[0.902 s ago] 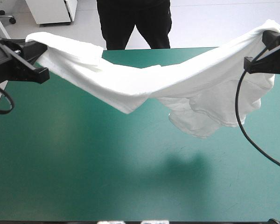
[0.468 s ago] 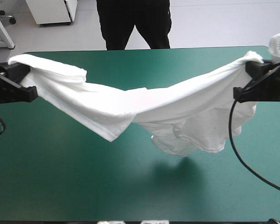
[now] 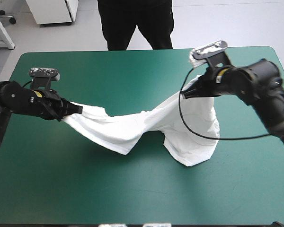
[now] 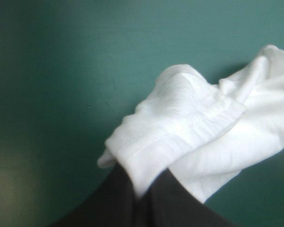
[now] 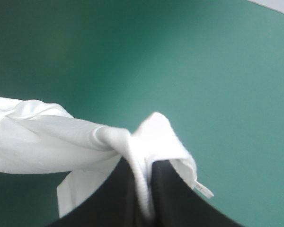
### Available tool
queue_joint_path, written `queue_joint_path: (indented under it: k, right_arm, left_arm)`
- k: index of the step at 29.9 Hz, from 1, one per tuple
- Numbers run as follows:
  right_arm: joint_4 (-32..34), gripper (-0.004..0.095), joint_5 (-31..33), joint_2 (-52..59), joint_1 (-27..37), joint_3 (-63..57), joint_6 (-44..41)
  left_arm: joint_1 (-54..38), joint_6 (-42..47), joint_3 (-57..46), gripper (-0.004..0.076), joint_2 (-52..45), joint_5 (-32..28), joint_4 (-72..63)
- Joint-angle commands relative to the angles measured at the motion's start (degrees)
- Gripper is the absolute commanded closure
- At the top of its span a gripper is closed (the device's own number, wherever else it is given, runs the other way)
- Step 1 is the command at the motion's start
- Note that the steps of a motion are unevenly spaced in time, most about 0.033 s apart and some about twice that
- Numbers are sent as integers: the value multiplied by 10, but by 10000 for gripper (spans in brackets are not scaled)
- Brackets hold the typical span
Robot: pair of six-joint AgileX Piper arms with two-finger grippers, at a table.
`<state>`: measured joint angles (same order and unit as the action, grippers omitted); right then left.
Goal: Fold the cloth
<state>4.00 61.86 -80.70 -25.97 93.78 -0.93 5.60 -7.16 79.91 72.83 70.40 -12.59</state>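
The white T-shirt stretches as a twisted band between both sets of jaws, its middle and a draped fold sagging onto the teal-green desk. The left jaws, well above the desk, are pinched tight on a hemmed edge. The right jaws, raised higher, clamp a bunched corner.

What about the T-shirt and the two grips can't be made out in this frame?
- High view: the T-shirt is twisted, its own folds hiding collar and sleeves.
- High view: the right gripper has its pinch point under its own wrist.
- Left wrist view: cloth covers where the left gripper pinches.
- Right wrist view: label too small to read.
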Motion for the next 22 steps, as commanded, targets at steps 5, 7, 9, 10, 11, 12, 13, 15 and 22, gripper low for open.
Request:
queue_joint_path:
  k: [5,7,9,10,11,12,13,15,22]
  right_arm:
    - [16,925,-99,-134,2,13,9]
    - [16,925,-110,-161,2,13,9]
    - [16,925,-120,-179,2,13,9]
    - [16,925,-125,-188,2,13,9]
    - [16,925,-128,-192,2,13,9]
    - [17,925,-131,-197,2,13,9]
    - [17,925,-133,-199,2,13,9]
    - [24,925,-139,-202,3,13,9]
    - [22,830,-130,-202,25,13,9]
  left_arm:
    - [0,3,-2,733,117,-110,9]
    - [0,3,-2,733,152,-134,26]
    - [0,3,-1,733,177,-155,46]
    - [0,3,-1,733,193,-171,56]
    - [0,3,-1,733,202,-181,60]
    - [0,3,-1,733,211,-193,64]
    - [0,3,-1,733,218,-208,70]
    - [0,5,-1,733,226,-228,73]
    - [0,-7,1,575,229,-246,96]
